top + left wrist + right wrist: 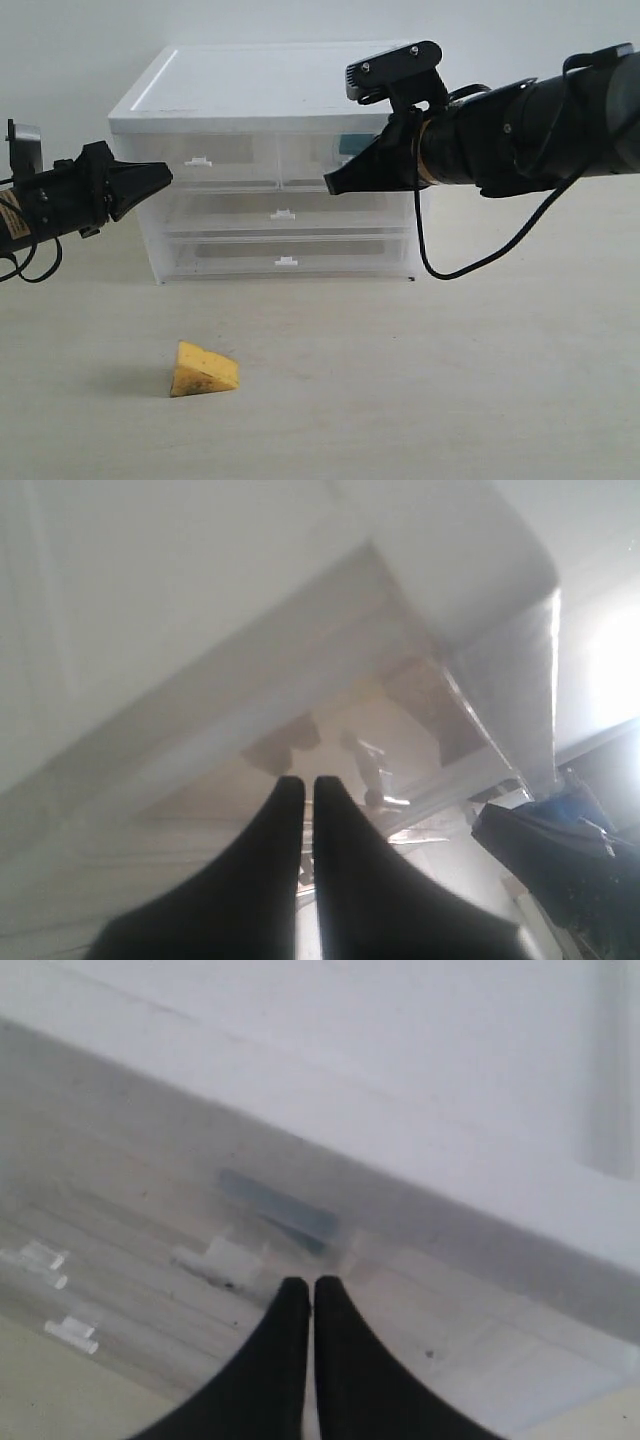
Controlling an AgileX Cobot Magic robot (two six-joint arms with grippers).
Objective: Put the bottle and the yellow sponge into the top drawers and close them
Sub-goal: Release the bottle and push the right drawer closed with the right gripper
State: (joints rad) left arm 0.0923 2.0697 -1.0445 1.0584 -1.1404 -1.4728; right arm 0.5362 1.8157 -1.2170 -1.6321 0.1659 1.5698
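One white cabinet (pixel 270 85) is standing at the back of the table (pixel 450 380), and I am counting four drawers in it. The two top drawers (pixel 240 150) are sitting side by side, and two wide drawers (pixel 230 235) are lying one under the other below them. All four are looking pushed in flush. Three small white handles (pixel 283 213) are showing from here, and the right arm is hiding the spot where a fourth would be.

The bottle (pixel 352 145) is showing only as a teal-blue patch through the cloudy front of the right-hand top drawer. The one yellow sponge (pixel 203 370) is lying out on the table, well in front of the cabinet and toward its left side, with nothing touching it.

Two arms are reaching in. The left gripper (pixel 165 178) is hanging just beside the cabinet's left front corner at top-drawer height, its two fingers (pixel 285 820) pressed almost together around nothing. The right gripper (pixel 328 186) is pointing at the front of the top drawers near the middle divider, its two fingers (pixel 290 1310) likewise together and empty. Whether it is touching the plastic, I cannot tell.
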